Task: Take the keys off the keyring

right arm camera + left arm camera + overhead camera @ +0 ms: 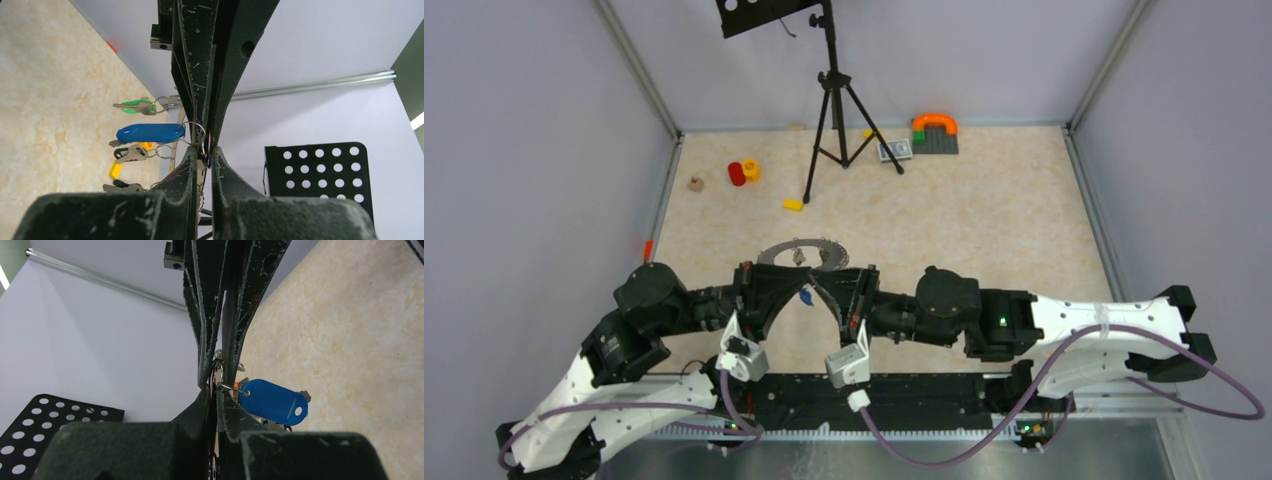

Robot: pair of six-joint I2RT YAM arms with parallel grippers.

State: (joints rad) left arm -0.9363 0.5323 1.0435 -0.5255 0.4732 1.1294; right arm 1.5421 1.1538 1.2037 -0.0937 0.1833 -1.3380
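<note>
The keyring (784,248) is a large flat grey ring held up off the table between both grippers. My left gripper (776,288) and right gripper (842,290) face each other, each shut on the ring's rim. In the left wrist view my gripper (216,390) pinches the ring edge-on, and the blue-tagged key (272,401) hangs beside it on a small wire loop. In the right wrist view my gripper (206,150) grips the ring (201,175). The blue tag (150,133), a green-tagged key (135,106) and a black-headed key (127,154) hang to the left.
A black tripod (834,100) with a perforated plate stands at the back middle. Red and yellow cylinders (744,172), a yellow block (793,205) and a small wooden piece (694,184) lie back left. A grey baseplate with an orange arch (935,132) sits at the back.
</note>
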